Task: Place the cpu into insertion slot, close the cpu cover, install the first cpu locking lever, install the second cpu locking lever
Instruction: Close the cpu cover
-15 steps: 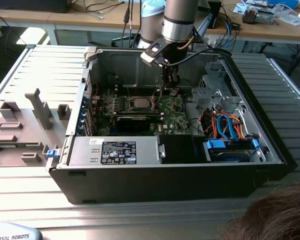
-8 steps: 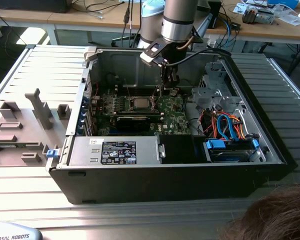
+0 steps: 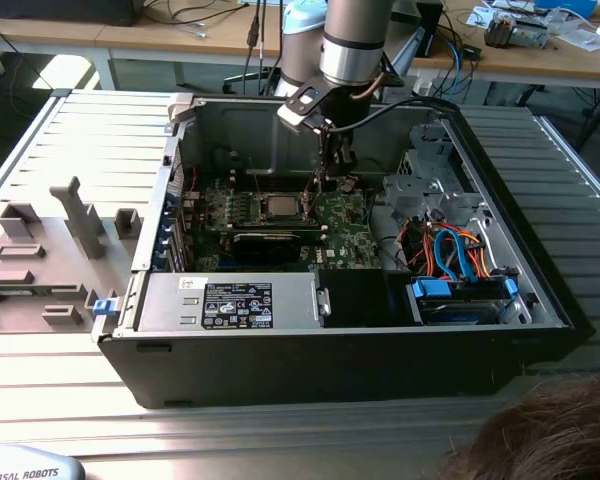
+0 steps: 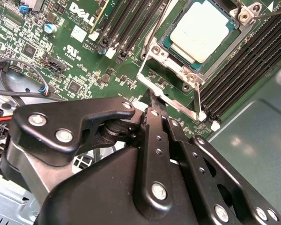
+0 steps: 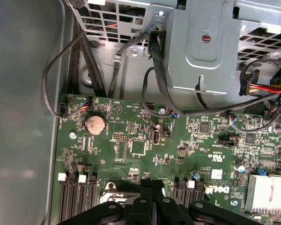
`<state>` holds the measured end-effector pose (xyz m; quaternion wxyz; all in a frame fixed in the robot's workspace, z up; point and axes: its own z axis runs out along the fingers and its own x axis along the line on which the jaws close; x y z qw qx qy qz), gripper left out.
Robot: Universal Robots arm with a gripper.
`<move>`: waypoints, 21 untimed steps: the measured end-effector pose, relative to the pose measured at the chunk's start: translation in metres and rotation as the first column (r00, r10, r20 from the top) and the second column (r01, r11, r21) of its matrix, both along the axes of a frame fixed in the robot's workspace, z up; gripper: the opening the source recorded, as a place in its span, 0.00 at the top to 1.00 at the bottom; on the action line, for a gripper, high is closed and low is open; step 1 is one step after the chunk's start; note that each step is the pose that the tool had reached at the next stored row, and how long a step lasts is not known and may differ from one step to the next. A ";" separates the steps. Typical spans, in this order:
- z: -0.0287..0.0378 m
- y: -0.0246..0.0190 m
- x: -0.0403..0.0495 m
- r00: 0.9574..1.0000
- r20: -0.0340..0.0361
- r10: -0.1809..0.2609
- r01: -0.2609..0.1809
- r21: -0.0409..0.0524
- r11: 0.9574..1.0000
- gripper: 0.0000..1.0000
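One cpu [image 4: 199,30] seated in the one insertion slot [image 4: 155,55], cpu cover [image 4: 225,44] framing it. One gripper [image 4: 153,107], fingers clenched together, tips beside one silver locking lever [image 4: 171,101].

In the exterior view, a grey metal table [image 3: 70,130] w/ ribbed slats running approx 9-to-3 carried everything. Near its centre sat an open black PC case [image 3: 330,370], side panel off & opening facing up, its underside flat on the slats. At the case's 9 o'clock, just beside its wall, a flat grey fixture plate [image 3: 30,290] lay on the table. The plate bore a tall upright post [image 3: 80,215] toward its 12 o'clock side. A low block [image 3: 127,222] stood at the post's 3 o'clock, another block [image 3: 15,220] at its 9. Ribbed slats also showed at the case's 3 & 6 o'clock.
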<state>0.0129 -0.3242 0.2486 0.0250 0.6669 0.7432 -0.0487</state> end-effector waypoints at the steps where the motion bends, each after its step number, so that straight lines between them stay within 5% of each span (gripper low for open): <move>1: 0.0000 0.0000 -0.0001 1.000 0.000 0.000 0.000 0.000 1.000 0.89; 21: -0.0005 0.0000 -0.0065 1.000 0.000 0.000 0.000 -0.005 1.000 0.89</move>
